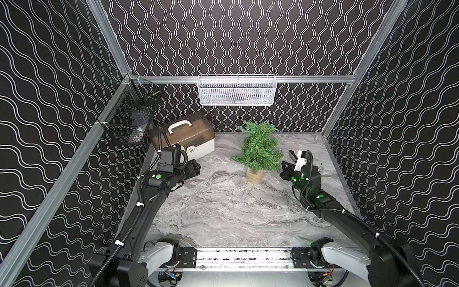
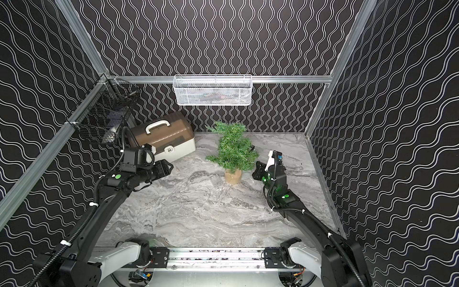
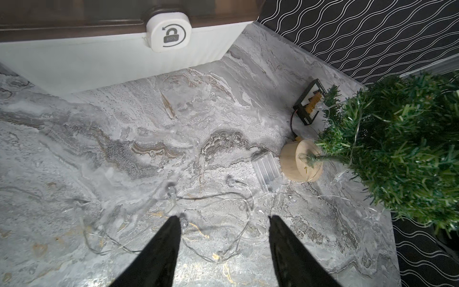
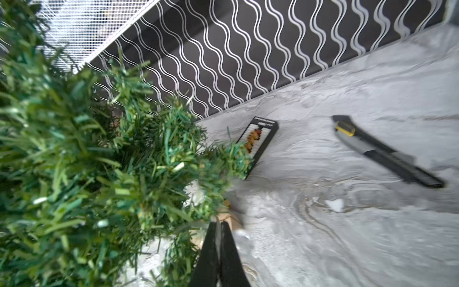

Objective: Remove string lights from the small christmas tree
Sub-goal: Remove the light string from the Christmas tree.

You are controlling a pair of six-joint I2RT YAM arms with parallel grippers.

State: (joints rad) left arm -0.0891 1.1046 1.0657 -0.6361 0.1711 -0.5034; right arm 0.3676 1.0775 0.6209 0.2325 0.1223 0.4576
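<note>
Most string lights [image 3: 229,179] fade into the marble tabletop [image 3: 124,124], barely traceable.

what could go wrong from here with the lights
The string lights still thread through the small christmas tree; a pull could tip it on its narrow base.
The right pincer is shut against the foliage; it may be gripping needles, not wire.
Loose loops on the table lie under the open left pincer and could snag.

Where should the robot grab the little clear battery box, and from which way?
From above, pinching across its narrow width: the battery box lies flat on the table, top free. The tree's base sits close beside it, so one finger probably has little room.
</note>
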